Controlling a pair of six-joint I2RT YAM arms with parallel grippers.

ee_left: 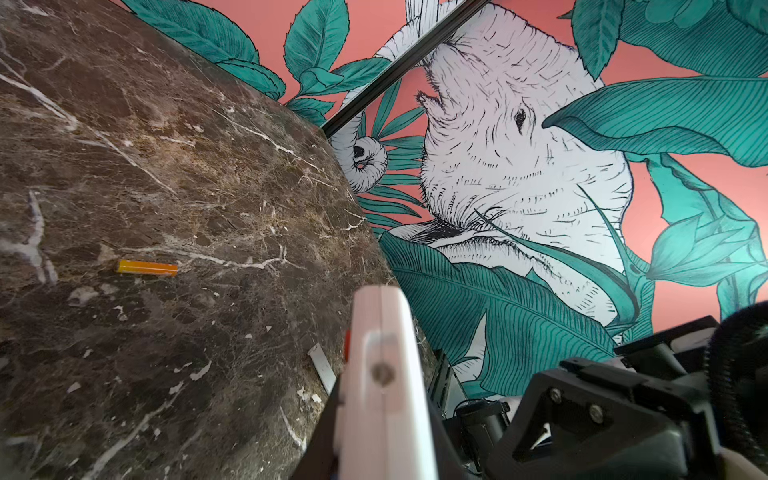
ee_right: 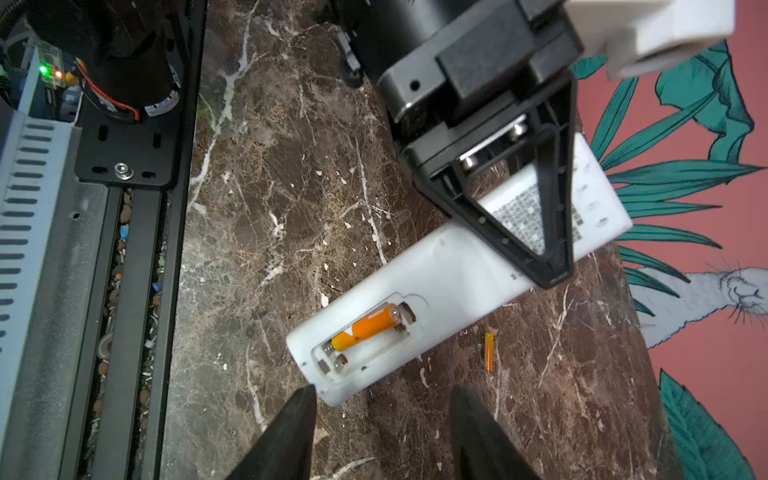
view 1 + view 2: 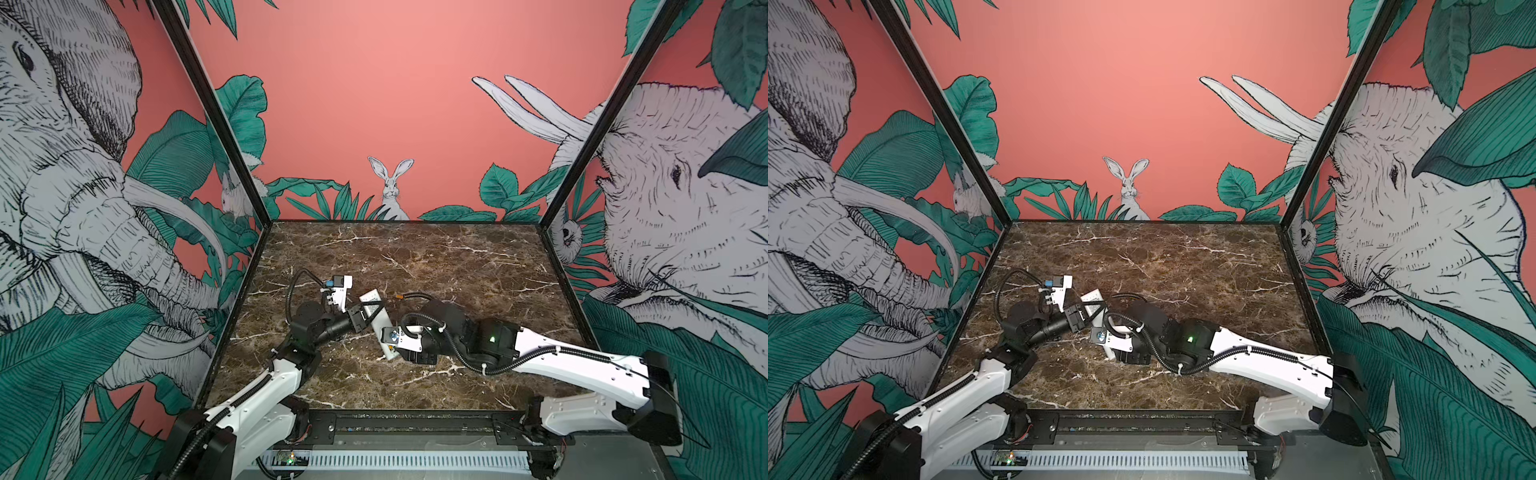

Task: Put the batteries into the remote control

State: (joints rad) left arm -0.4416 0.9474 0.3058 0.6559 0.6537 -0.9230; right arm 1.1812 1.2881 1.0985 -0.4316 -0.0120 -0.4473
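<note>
Fetching the second battery point(image 2: 488, 352) seems the step in hand, it lies on the table point(image 2: 291, 187) near the remote point(image 2: 436, 291): grip it across its middle | left gripper point(image 2: 544, 257) clamps the remote, right gripper point(image 2: 384, 390) stands apart and empty | remote white, back up, cover off, one orange battery point(image 2: 365, 326) seated, other slot bare

the remote control point(image 2: 440, 282) is plain white, with a grey-and-black checkered label. the seated battery point(image 2: 365, 326) and loose battery point(image 2: 488, 352) are orange. the table point(image 3: 415, 257) is dark brown marble veined white. the walls point(image 3: 374, 104) are coral with teal leaves and black-and-white animals. the right fingers point(image 2: 286, 440) are black.
</note>
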